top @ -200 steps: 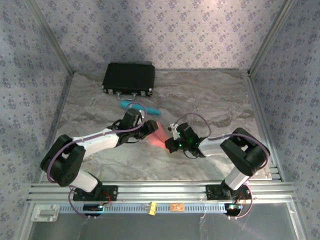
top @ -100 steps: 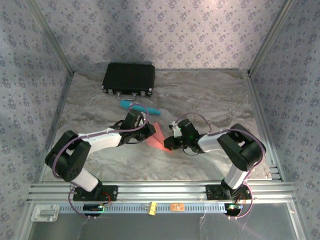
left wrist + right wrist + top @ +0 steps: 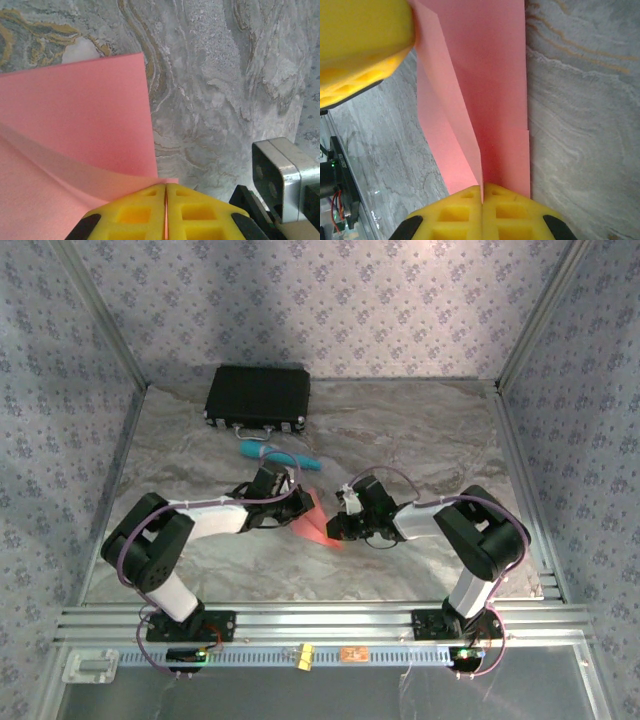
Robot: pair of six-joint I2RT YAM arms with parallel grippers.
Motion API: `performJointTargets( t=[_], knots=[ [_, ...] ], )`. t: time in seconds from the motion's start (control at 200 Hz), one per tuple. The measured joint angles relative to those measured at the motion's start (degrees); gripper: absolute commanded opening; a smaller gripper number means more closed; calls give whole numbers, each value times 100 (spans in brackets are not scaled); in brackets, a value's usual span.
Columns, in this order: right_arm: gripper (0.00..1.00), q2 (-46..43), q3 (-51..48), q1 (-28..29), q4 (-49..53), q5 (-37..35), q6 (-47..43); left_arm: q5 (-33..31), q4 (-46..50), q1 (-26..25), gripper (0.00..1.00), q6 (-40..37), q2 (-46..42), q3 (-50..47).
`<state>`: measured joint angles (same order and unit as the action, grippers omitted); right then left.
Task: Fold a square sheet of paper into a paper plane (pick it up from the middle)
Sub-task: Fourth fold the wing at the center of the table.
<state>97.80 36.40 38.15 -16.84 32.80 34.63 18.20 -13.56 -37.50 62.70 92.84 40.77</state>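
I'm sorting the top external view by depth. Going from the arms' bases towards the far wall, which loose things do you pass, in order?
folded pink paper → teal cylinder → black case

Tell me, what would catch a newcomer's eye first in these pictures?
The creased pink paper stands out in the middle of the marbled table. It is pinched from both sides by the left end effector and the right end effector, whose bright yellow fingers are shut on it. Behind it lie a teal cylinder and, further back on the left, a black case.
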Motion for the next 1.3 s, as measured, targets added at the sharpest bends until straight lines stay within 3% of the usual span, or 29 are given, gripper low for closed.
performJointTargets(
  t=[0.38, 0.7, 1.299],
  knots=[
    [2, 111, 181, 2, 280, 223, 249, -155, -50, 0, 9, 63, 92, -280],
    [0, 208, 295, 22, 398, 308, 507, -155, -164, -24, 20, 55, 127, -293],
    [0, 254, 44, -33, -240, 420, 1023, -544, -39, -219, 13, 33, -317, -420]
  ],
)
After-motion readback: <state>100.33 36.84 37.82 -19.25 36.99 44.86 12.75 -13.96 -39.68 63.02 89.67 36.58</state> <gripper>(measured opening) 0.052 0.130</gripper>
